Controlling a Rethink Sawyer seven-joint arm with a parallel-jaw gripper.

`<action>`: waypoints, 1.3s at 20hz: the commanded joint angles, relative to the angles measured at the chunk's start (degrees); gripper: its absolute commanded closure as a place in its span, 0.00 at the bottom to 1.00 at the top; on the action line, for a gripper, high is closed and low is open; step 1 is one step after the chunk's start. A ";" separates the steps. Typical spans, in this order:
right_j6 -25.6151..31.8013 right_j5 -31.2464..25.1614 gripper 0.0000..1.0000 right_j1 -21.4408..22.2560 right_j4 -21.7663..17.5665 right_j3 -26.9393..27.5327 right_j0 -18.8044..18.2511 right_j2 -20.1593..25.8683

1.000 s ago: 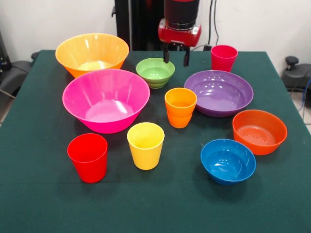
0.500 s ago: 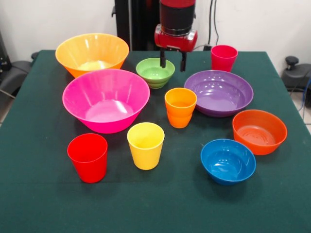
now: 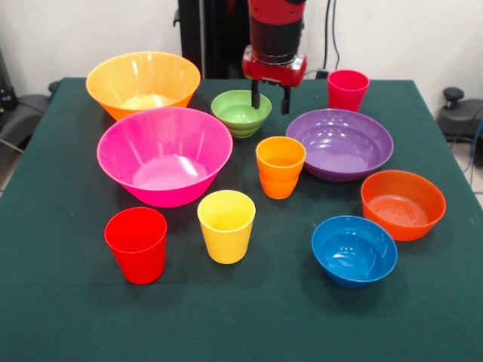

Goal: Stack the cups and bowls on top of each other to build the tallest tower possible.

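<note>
My gripper hangs open and empty over the right rim of the small green bowl, at the far middle of the table. Around it stand the big orange-yellow bowl, the big hot-pink bowl, the wide purple bowl, the medium orange bowl and the medium blue bowl. The crimson-pink cup, orange cup, yellow cup and red cup stand upright. Every piece stands alone on the table.
The dark green table runs to the picture's near edge. The robot's black pedestal stands behind the far edge. Black equipment sits off the table's right side and a dark chair off its left.
The gripper has come down a little, towards the green bowl's right rim, still open. The cups and bowls have not moved.
</note>
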State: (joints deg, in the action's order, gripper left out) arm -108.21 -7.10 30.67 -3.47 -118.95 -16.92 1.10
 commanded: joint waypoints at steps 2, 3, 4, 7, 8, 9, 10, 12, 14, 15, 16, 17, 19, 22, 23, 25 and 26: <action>-6.32 5.57 0.00 -4.25 -2.11 2.61 0.27 5.12; -6.36 5.81 0.00 -4.46 -2.12 2.56 0.11 5.25; -6.31 6.06 0.00 -4.66 -2.22 2.60 -0.05 5.39; -6.28 7.02 0.00 -5.34 -2.45 2.76 -0.39 5.54; -6.23 7.35 0.00 -5.40 -2.59 2.91 -0.25 5.35; -6.33 7.67 0.00 -5.48 -2.66 2.94 -0.19 5.25; -6.43 7.77 0.00 -5.57 -2.60 2.94 -0.16 5.24; -6.54 8.13 0.00 -5.82 -2.58 3.15 0.03 5.01; -6.46 8.39 0.00 -6.12 -2.62 3.40 0.12 4.88; -6.47 8.85 0.00 -6.32 -2.75 3.51 0.21 4.68; -6.39 8.90 0.00 -6.32 -2.78 3.60 0.31 4.49; -6.26 8.75 0.00 -6.32 -2.71 3.79 0.49 4.30; -6.19 9.15 0.00 -6.32 -2.76 3.92 0.89 3.94; -6.28 9.86 1.00 -6.39 -2.85 4.00 1.45 3.50; -6.41 10.18 1.00 -6.35 -2.80 4.08 1.90 3.04; -6.52 10.49 1.00 -6.26 -2.70 4.28 2.65 2.26; -6.45 10.38 1.00 -6.25 -2.63 4.41 2.86 2.04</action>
State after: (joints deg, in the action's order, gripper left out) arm -108.21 -1.15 26.92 -4.19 -118.93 -16.41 0.37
